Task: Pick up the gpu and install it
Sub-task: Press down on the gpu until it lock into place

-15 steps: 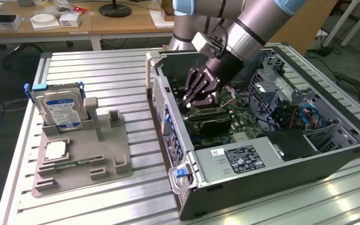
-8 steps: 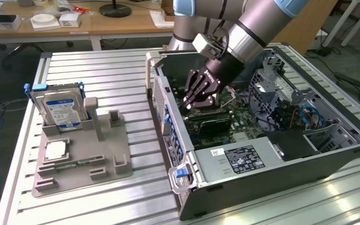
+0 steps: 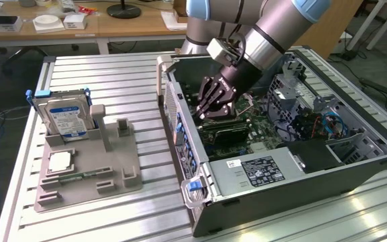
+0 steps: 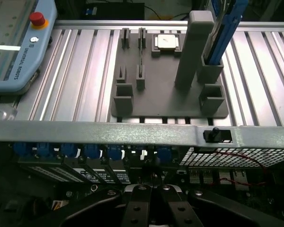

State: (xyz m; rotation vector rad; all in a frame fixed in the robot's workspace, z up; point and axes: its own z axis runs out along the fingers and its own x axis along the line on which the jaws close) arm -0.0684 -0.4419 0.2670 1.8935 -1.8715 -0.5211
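Gripper: black two-finger gripper [image 3: 215,112] on the silver-and-blue arm, reaching down into the open black computer case [image 3: 355,166]; fingers drawn together, low over the board, nothing clearly clamped between them.
Gpu: thin dark flat card [image 3: 229,132] lying inside the case directly under the gripper, over the green motherboard [image 3: 264,132]; looks set at its slot, full seating not readable.
Reason for pose: closed fingertips above the card, probably pressing it down rather than carrying it.
Holder: grey plastic fixture tray [image 3: 113,164] outside the case, beyond its slotted rear wall; tall slots there standing vacant.
Other parts: silver hard drive with blue label [image 3: 62,116] upright in the tray; narrow green memory stick [image 3: 79,176] standing on its long edge in the tray.
Obstructions: case rear wall [image 3: 180,126] close beside the gripper; silver drive cage [image 3: 294,93] and blue cables [image 3: 328,123] across the case from that wall.
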